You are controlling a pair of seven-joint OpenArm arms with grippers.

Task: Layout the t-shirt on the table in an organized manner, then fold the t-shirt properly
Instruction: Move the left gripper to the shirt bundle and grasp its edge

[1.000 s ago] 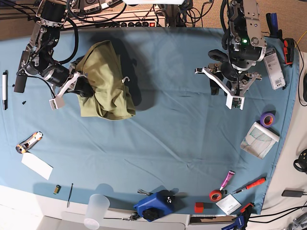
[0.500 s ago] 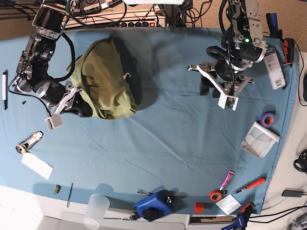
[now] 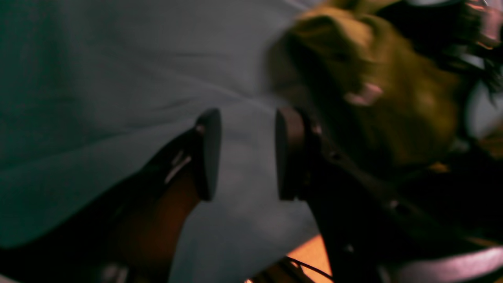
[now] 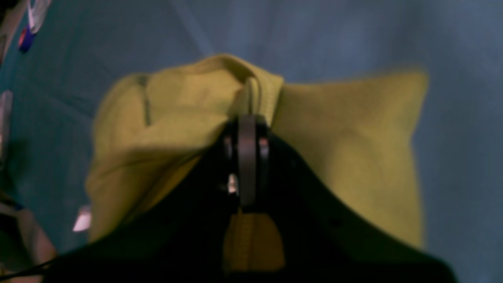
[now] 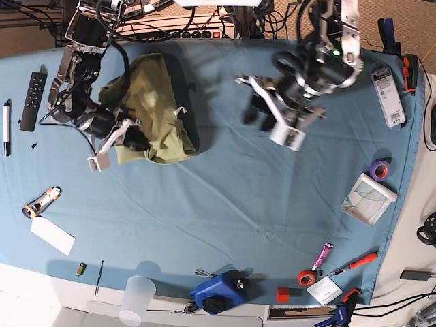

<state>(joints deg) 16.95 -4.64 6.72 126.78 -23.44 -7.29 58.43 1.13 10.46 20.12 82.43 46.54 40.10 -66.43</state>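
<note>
While table (image 5: 225, 204) lies mostly bare at centre, t-shirt (image 5: 153, 109) sits bunched near far left part. Right gripper (image 4: 247, 129) clenched on shirt fold. Left gripper (image 3: 245, 153) parted, nothing between pads, above cloth beside shirt.

A robotics lab or workshop bench is shown: a table (image 5: 225, 204) draped in blue cloth is flanked by two robot arms, with tangled cables and a power strip (image 5: 197, 33) seen along the far edge. Small tools are scattered around the rim, among them a red screwdriver (image 5: 354, 263), tape rolls (image 5: 379, 169), a marker (image 5: 7, 128) and a utility knife (image 5: 41, 201)
</note>
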